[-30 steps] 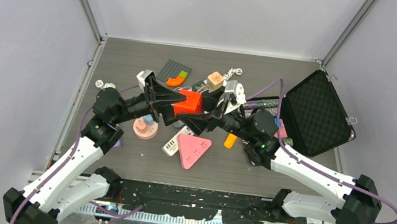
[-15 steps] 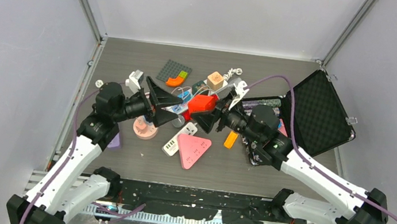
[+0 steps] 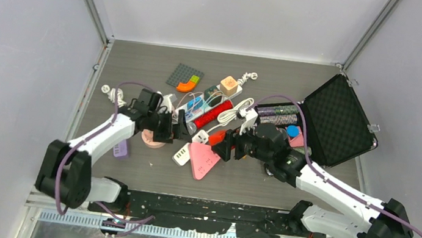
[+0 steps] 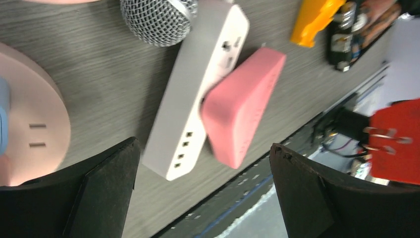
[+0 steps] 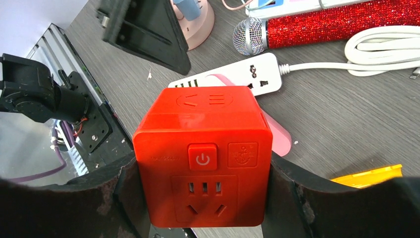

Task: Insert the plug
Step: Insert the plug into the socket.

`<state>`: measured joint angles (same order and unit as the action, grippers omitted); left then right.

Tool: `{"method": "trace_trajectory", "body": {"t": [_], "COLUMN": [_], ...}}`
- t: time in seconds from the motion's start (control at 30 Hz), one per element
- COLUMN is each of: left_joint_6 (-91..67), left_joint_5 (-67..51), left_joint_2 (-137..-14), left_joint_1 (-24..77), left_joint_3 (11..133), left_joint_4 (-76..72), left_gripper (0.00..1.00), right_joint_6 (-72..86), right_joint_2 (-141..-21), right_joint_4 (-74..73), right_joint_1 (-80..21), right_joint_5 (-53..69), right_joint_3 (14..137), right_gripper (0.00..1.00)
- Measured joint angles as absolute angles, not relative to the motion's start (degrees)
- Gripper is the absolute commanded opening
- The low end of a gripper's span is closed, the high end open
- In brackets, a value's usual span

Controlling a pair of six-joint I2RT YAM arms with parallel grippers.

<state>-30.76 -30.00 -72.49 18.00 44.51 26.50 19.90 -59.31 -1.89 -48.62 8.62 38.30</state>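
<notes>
Red plug cube [image 5: 203,158] clamped in right tool [image 5: 204,198], left tool [image 4: 204,147] splayed

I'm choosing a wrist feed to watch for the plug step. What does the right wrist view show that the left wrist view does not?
Only the right wrist view: the red socket cube from the front, with power button and outlet holes, clamped in the right gripper; also the microphone's red glitter handle and a coiled white cable.
Only the left wrist view: the cube's metal prongs at the right edge, and the left gripper, open and empty.
Both: the white power strip, the pink pad touching it, the microphone's mesh head and the yellow piece.
</notes>
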Motion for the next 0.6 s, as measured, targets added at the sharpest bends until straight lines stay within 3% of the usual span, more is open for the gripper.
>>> {"method": "trace_trajectory", "body": {"t": [0.17,0.6], "left_joint_6": [-23.51,-22.06], "left_joint_5": [-32.05,-33.63], "left_joint_2": [-80.23,-84.55], "left_joint_1": [18.0,18.48], "left_joint_3": [44.47,44.8], "left_joint_4": [26.52,23.33], "left_gripper": [0.98,0.98], "right_joint_6": [19.88,18.35], "right_joint_2": [-60.31,-67.18], "right_joint_4": [-1.89,-2.26], "right_joint_1": [-48.62,-48.62], "right_joint_5": [9.06,11.11], "right_joint_3": [38.3,38.3], "right_gripper": [0.05,0.06]}}
